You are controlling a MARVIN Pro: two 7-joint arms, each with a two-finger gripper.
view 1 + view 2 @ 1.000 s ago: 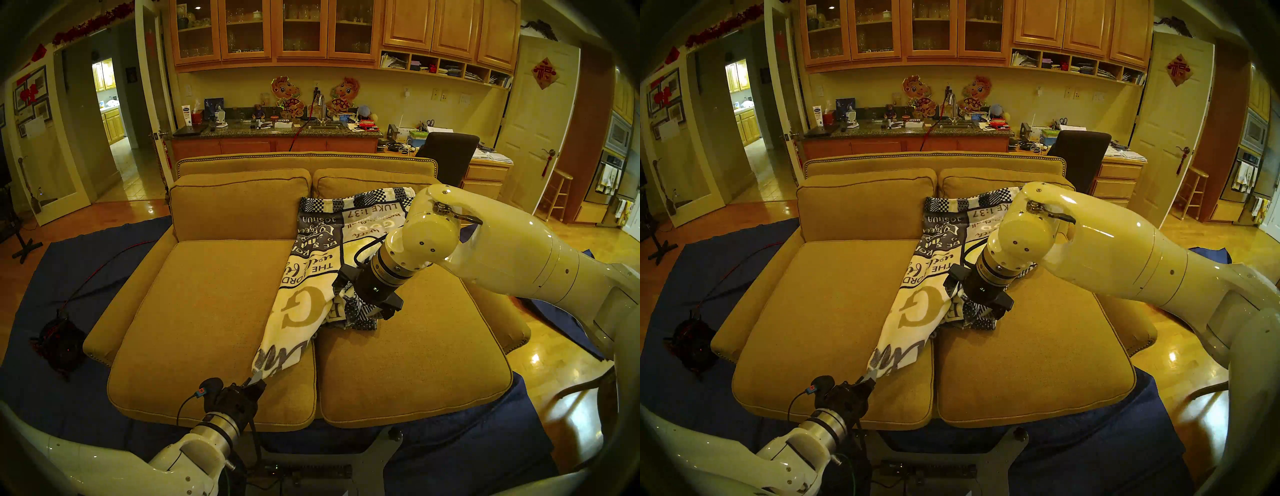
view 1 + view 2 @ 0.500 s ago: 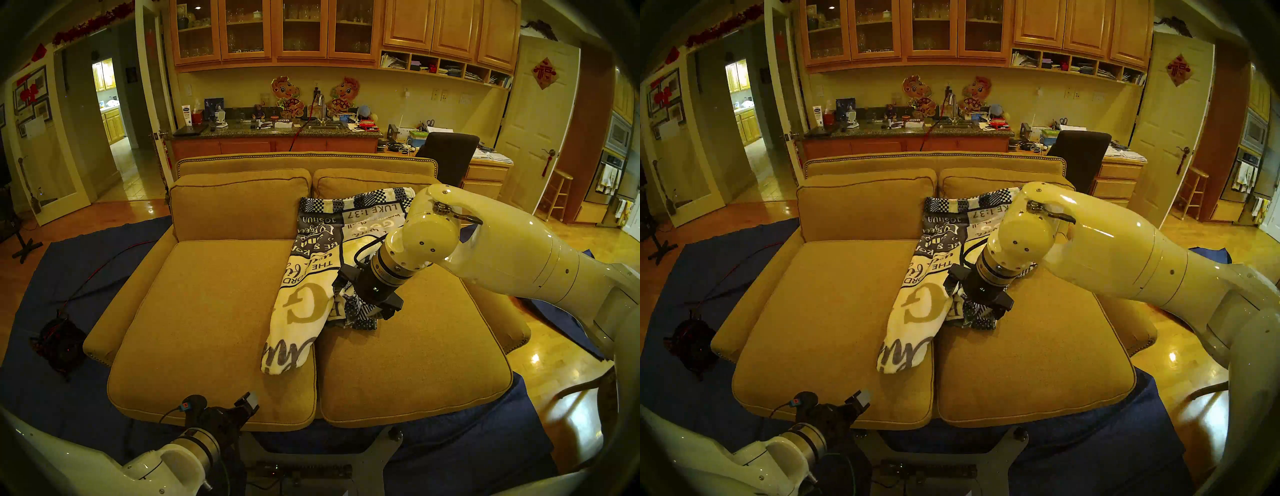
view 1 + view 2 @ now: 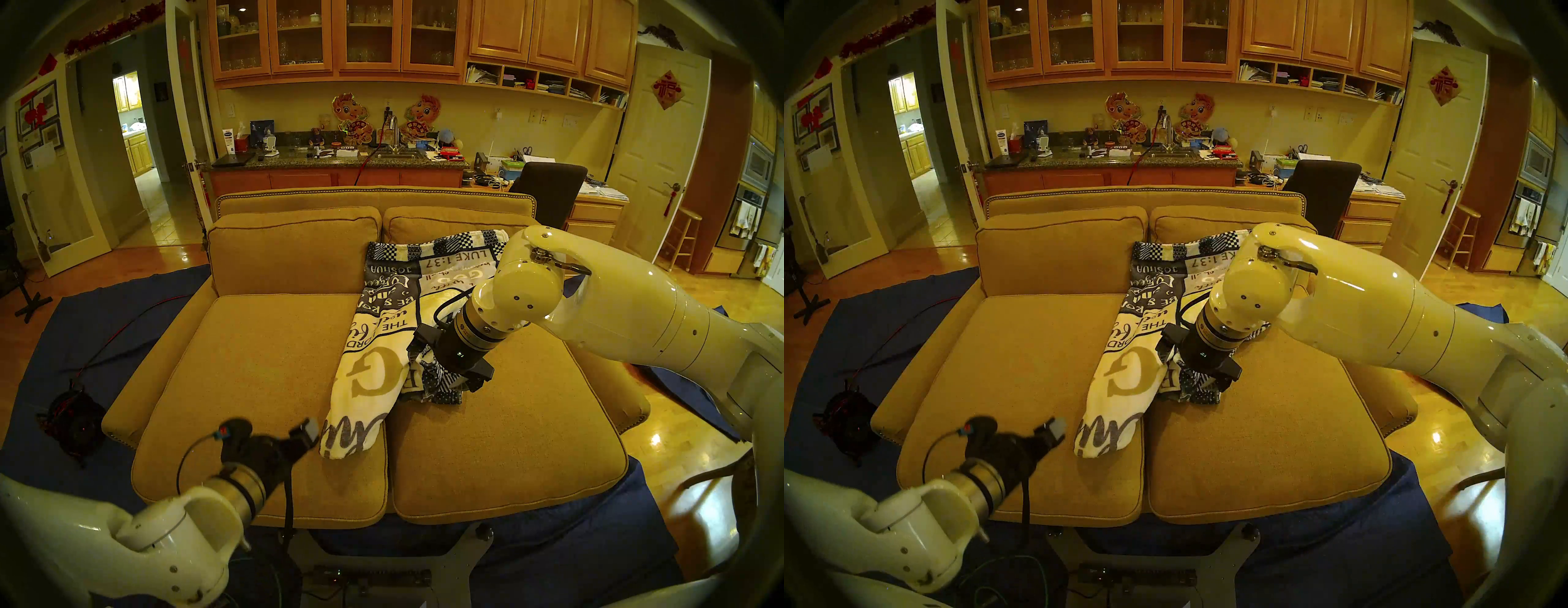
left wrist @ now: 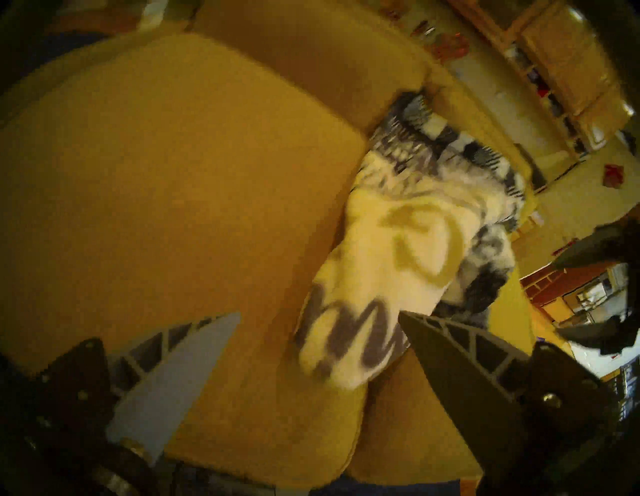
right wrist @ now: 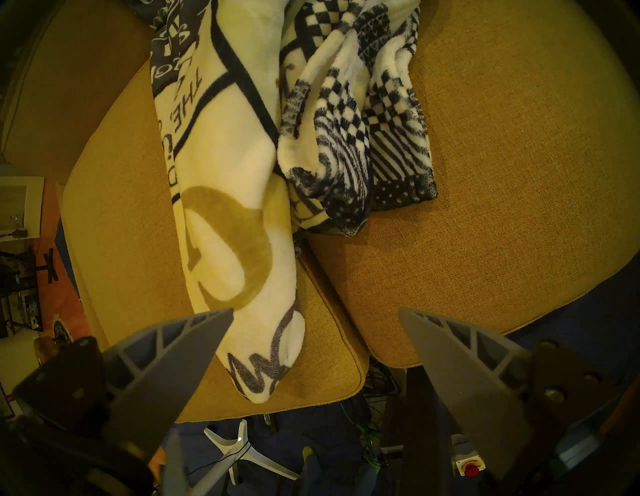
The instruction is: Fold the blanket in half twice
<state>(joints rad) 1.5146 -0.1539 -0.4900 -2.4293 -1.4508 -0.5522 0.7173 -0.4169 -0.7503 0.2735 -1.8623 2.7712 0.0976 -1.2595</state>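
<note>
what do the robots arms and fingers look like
Both arms have glossy cream-white rounded shells, a silver ring at the wrist and a black hand. The left gripper and right gripper carry grey, pointed, ribbed triangular fingers. A black cable loops beside each wrist.

Right arm covers the blanket's right side in both head views; lettering there is cut to "LUKE 1:37" & partial words. Left wrist view is motion-blurred: blanket print unreadable, sofa texture smeared. Left gripper is blurred in head views, only one fingertip clear. Right wrist view crops the blanket's top at the frame edge.
</note>
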